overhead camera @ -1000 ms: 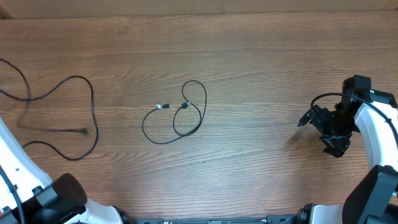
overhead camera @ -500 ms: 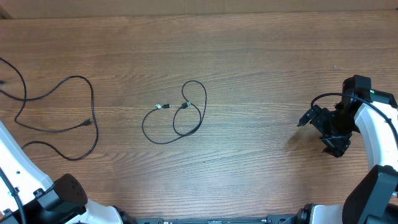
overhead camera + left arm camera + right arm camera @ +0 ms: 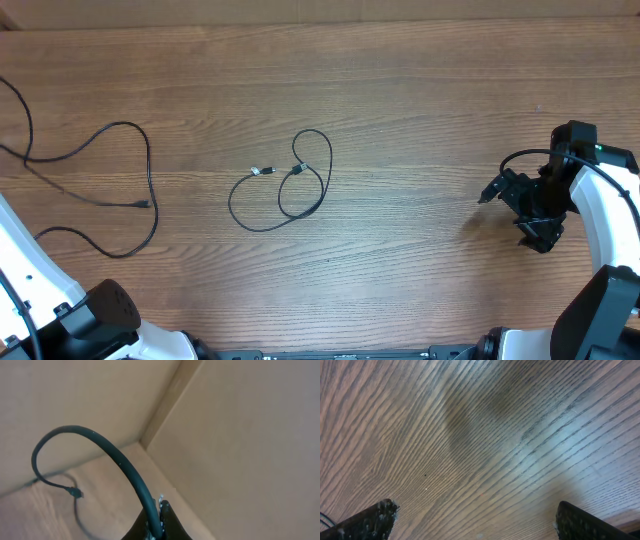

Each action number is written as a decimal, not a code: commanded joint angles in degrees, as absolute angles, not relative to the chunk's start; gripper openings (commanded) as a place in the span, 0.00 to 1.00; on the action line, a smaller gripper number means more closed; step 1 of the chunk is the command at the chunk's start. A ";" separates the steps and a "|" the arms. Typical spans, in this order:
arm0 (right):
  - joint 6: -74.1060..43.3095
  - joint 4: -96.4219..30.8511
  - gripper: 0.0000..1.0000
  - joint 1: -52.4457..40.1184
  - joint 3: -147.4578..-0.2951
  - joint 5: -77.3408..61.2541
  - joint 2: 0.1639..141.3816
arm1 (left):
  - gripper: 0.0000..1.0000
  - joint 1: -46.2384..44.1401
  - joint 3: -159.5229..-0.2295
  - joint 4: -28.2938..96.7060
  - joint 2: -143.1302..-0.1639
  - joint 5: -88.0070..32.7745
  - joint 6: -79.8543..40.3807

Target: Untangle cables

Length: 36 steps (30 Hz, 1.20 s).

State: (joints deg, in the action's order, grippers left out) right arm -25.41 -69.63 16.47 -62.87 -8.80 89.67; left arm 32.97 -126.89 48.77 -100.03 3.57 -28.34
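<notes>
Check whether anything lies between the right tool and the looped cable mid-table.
Nothing visible does. Only bare table separates the open right tool from the looped cable; the other cable lies far off on the left side.

One worktop [image 3: 400,80] carries two cables: one long cable [image 3: 149,165] at its left edge, one short cable [image 3: 329,160] near its middle. Two arms: left arm [image 3: 25,265], right arm [image 3: 605,205].

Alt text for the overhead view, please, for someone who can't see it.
A short black cable lies looped in the middle of the wooden table; a longer black cable snakes down the left side and off the left edge. The right hand, open, hangs over bare wood at far right.
</notes>
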 commanded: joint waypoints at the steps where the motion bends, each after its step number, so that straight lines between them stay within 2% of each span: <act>1: -25.19 -69.36 1.00 16.58 -62.43 -9.08 89.82 | 0.04 33.08 -127.24 46.48 -99.22 2.87 -28.29; 16: -25.21 -69.28 1.00 16.58 -62.28 -9.10 89.82 | 0.04 33.17 -127.31 30.22 -98.28 2.85 -25.45; 19: -25.23 -69.12 1.00 16.58 -62.28 -9.10 89.82 | 0.04 33.08 -127.28 30.74 -98.30 1.78 -25.21; 25: -25.23 -68.66 1.00 16.58 -62.28 -9.10 89.82 | 0.06 32.97 -127.22 39.53 -99.48 2.24 -25.23; 26: -25.23 -68.69 1.00 16.58 -62.28 -9.10 89.82 | 0.13 32.99 -127.22 41.69 -99.92 2.90 -25.26; 29: -25.21 -68.69 1.00 16.58 -62.28 -9.10 89.82 | 0.77 32.97 -127.22 47.94 -101.36 3.57 -25.26; 30: -25.21 -68.69 1.00 16.58 -62.28 -9.10 89.82 | 0.90 32.97 -127.22 49.89 -101.89 3.57 -25.26; 32: -25.21 -68.71 1.00 16.58 -62.28 -9.10 89.82 | 1.00 32.97 -127.22 53.30 -102.78 3.57 -25.28; 36: -25.21 -68.73 1.00 16.58 -62.28 -9.10 89.82 | 1.00 32.97 -127.22 60.05 -104.36 3.57 -25.28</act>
State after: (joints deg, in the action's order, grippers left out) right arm -25.45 -68.84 16.47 -62.83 -8.80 89.65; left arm 32.97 -126.89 58.06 -102.87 2.85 -26.15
